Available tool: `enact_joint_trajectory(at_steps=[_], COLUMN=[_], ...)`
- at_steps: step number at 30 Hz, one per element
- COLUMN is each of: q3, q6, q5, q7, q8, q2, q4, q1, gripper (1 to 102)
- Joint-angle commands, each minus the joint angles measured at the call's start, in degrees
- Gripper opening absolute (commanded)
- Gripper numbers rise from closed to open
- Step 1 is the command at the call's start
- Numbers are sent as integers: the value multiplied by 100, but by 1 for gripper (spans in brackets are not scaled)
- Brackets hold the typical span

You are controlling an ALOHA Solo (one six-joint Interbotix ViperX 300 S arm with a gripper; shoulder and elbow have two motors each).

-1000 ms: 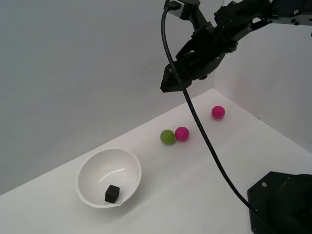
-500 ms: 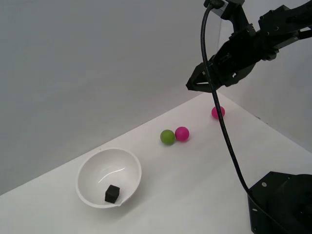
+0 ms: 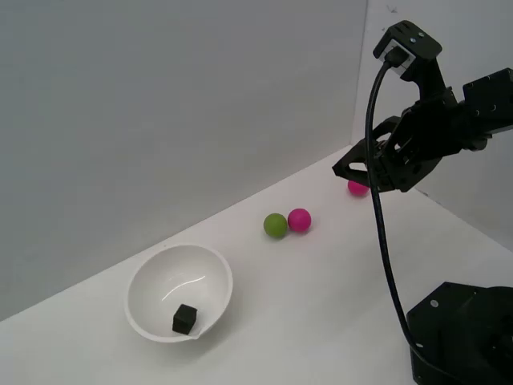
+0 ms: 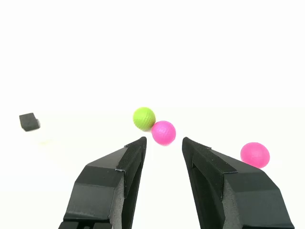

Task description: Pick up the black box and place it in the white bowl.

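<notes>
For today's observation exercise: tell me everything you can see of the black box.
The black box is a tiny matte cube with plain faces and crisp edges. It rests inside the white bowl, on the floor near the front wall, turned a little askew. Nothing else touches it. The wrist view shows it as a small dark block, far from the jaws.

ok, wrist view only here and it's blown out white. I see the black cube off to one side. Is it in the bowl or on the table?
Observer: In the bowl. The black box sits on the floor of the white bowl, close to its near rim.
Operator: End effector near the bowl?
Observer: No. The end effector is raised at the exterior view's right and overlaps the far pink ball in that view, well apart from the bowl.
Operator: Anything on the table I'm missing?
Observer: The black robot base stands at the exterior view's lower right.
</notes>
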Motion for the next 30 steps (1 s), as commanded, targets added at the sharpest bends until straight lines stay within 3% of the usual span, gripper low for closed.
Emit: enact_joint_trajectory(at_steps=[1, 13, 30], q3=[123, 316, 149], q6=[-44, 62, 62], q5=[123, 756, 738], q7=[-176, -624, -598], q8=[53, 149, 149], q2=[132, 334, 158], q4=[176, 800, 791], q1=[114, 211, 264], gripper=[43, 43, 43])
